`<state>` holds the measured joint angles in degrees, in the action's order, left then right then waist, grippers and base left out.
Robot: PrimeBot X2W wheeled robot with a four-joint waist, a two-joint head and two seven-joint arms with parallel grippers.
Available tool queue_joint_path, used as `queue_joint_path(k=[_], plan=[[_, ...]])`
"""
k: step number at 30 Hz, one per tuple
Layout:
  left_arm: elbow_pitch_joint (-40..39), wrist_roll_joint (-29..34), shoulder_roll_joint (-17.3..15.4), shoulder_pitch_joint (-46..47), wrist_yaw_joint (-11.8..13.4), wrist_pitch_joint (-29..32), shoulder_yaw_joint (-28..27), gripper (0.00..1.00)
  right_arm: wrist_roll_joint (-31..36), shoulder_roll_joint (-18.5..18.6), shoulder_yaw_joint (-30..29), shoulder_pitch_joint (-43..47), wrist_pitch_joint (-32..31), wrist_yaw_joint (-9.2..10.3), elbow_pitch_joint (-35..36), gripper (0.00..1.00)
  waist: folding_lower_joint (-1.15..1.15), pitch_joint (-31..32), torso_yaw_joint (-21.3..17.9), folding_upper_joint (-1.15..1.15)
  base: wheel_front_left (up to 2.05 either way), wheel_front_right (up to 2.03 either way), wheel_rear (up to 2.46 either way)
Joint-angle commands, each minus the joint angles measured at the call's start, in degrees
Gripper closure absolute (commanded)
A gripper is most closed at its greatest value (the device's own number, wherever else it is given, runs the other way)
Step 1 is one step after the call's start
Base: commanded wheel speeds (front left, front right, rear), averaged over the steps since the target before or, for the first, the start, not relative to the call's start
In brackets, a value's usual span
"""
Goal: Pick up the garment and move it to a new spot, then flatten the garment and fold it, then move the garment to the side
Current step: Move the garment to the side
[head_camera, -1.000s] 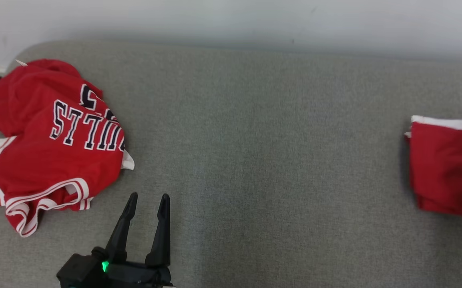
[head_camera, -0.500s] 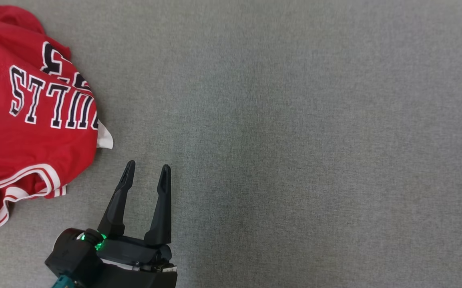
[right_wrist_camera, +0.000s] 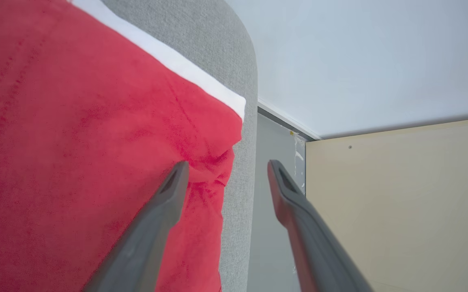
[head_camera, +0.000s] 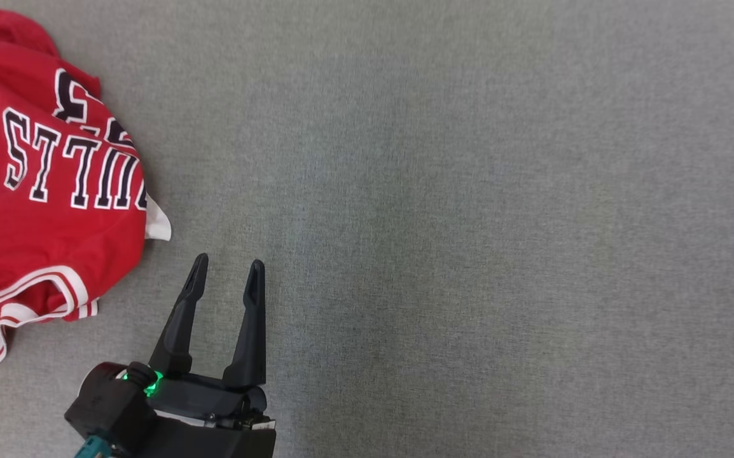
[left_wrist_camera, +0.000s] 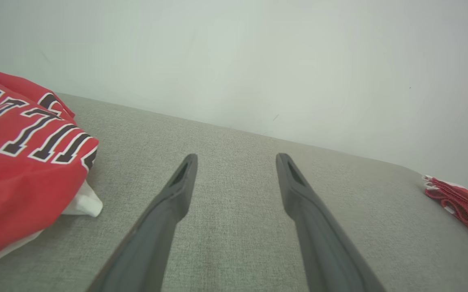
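Between the earlier frames and this one the head camera had swung, sliding the whole picture. The cloth itself had not moved.

Up and to the left of the left gripper [head_camera: 228, 262], close by but not touching, lay a crumpled red jersey [head_camera: 36, 242]. Its dark, white-edged block lettering [head_camera: 74, 168] read "ULLS", upside down in the head view, with the letter before it lost in a fold. Part of a large numeral showed beyond that, too creased to read. A white scrap of cloth [head_camera: 157, 226] poked out from the jersey's edge nearest the gripper.

That gripper hovered over the grey padded surface [head_camera: 469, 222] with its jaws spread wide and nothing between them. Bare grey fabric stretched ahead of it to the white wall [left_wrist_camera: 258, 61].

Well to the right of the left gripper, at the far right end of the surface, the folded red garment [left_wrist_camera: 461, 202] lay flat, a white stripe [right_wrist_camera: 169, 61] along its top edge. The right gripper [right_wrist_camera: 228, 164] hung at that garment's outer corner, jaws parted and empty. One finger [right_wrist_camera: 153, 227] crossed the red cloth and the other stood past the surface's rounded edge. A beige panel [right_wrist_camera: 400, 202] stood beyond.
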<state>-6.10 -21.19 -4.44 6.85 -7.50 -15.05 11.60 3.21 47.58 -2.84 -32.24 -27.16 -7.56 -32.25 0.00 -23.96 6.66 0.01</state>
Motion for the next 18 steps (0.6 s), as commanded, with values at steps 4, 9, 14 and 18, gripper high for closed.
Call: queue_joint_path(k=[4,9,14,18], plan=[[1.0,-0.62,0.02,-1.07,0.05,-0.15,-0.88,0.0,-1.53,-3.28,-0.04,-0.15,3.21,0.15,3.17,0.0,0.0,5.19,-0.72,-0.01,0.0,0.0,0.0],[4.12,0.58,0.18,-2.76,0.1,-0.15,-1.49,0.0,-2.41,-10.72,-1.13,4.93,10.43,0.15,8.89,0.0,0.0,11.29,-1.23,-0.01,0.0,0.0,0.0],[7.68,1.1,0.39,-4.63,0.28,-0.15,-2.27,0.0,-6.43,-18.39,-3.47,10.59,16.55,0.15,15.65,0.0,0.0,17.7,-1.47,-0.01,0.0,0.0,0.0],[9.98,1.97,0.36,-6.36,0.2,-0.15,-2.79,0.0,-8.86,-24.61,-4.34,16.1,19.78,0.15,21.17,0.0,0.0,22.65,-1.57,-0.01,0.0,0.0,0.0]])
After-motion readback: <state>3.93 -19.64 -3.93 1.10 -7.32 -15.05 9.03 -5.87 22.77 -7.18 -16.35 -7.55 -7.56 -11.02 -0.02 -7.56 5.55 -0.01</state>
